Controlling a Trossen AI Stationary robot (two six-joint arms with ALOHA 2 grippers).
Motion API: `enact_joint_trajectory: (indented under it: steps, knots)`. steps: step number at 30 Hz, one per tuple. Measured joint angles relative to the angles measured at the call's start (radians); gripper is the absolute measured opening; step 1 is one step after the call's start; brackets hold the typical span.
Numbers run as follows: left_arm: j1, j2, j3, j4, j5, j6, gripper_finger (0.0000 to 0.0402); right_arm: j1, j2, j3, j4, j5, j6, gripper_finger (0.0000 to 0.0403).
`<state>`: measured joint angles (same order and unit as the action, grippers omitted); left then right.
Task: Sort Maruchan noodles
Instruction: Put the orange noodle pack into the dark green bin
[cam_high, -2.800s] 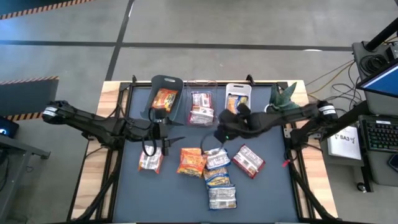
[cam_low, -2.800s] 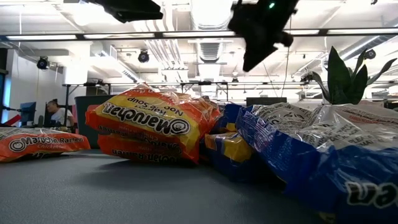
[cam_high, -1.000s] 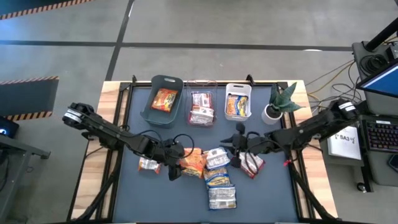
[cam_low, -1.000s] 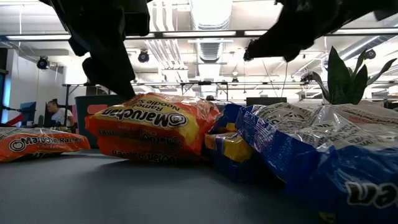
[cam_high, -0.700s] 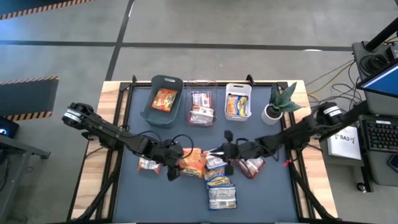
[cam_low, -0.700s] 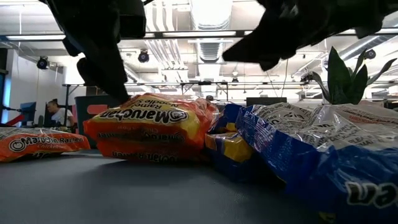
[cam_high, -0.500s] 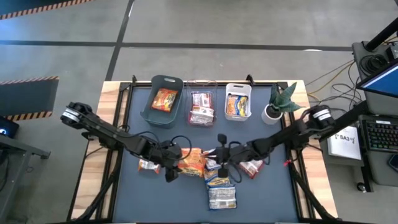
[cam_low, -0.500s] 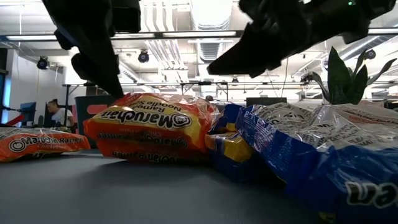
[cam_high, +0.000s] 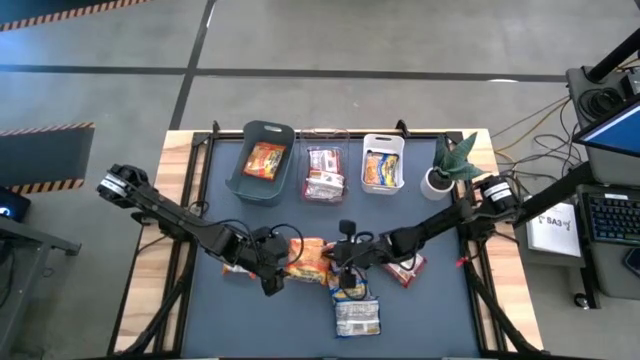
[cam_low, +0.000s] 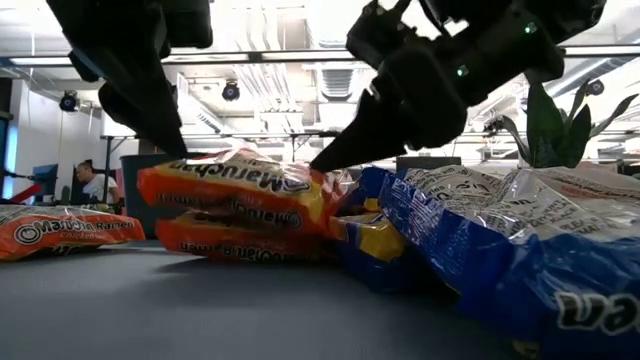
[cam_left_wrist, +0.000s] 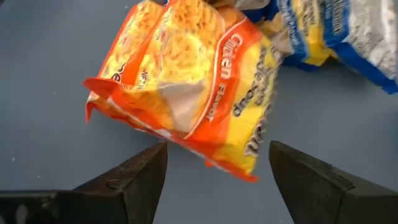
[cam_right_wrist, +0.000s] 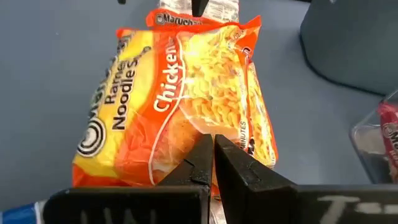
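Nearest the low camera: blue-and-yellow packets (cam_low: 470, 240), lapping one another, with their pile running toward the table's near edge in the high view.

Next, mid-table: orange chicken packet (cam_high: 306, 258), lying flat on the dark table (cam_high: 450, 320), propped on a second orange packet beneath it in the low view. Its long axis runs roughly across the table, from one arm toward the other.

Left hand (cam_high: 272, 272): fingers spread wide, just beside the orange chicken packet's left end and low over it; the left wrist view shows the packet straight ahead between the two dark fingers, not yet enclosed.

Right hand (cam_high: 343, 262): fingers pressed together, tips touching or just at the packet's right end; the right wrist view shows nothing pinched between them. Judged a nudge or steadying contact, not a grip.

Deciding relation: the packet lies between the two hands, end-on to each. The spread left hand appears better placed to take it.

Also mid-table: a further orange packet (cam_low: 65, 232) to the left; a red-and-white packet (cam_high: 408, 268) under the right arm.

Far edge: teal bin (cam_high: 262, 160), clear bin (cam_high: 324, 172), white bin (cam_high: 382, 165), each holding at least one packet; potted plant (cam_high: 450, 165) beside the white bin.
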<state>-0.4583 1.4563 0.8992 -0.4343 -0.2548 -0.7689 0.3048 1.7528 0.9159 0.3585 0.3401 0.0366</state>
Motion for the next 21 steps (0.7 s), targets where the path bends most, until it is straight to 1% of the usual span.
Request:
enact_joint_trajectory:
  steps: [5,11,17,21]
  knots:
    - [-0.001,0.009,-0.015,0.021,-0.032,-0.001,0.0262,-0.004,0.013,-0.013,-0.016,0.003,-0.014,0.0009]
    - [0.001,0.013,-0.039,0.136,-0.051,-0.035,0.0262,-0.004,0.012,-0.016,-0.024,0.004,-0.026,0.0009]
    - [0.012,0.013,-0.063,0.203,-0.054,-0.164,0.0262,-0.004,0.012,-0.017,-0.023,0.002,-0.035,0.0009]
    - [0.033,0.013,-0.088,0.285,-0.059,-0.304,0.0262,-0.004,0.012,-0.017,-0.023,0.002,-0.037,0.0009]
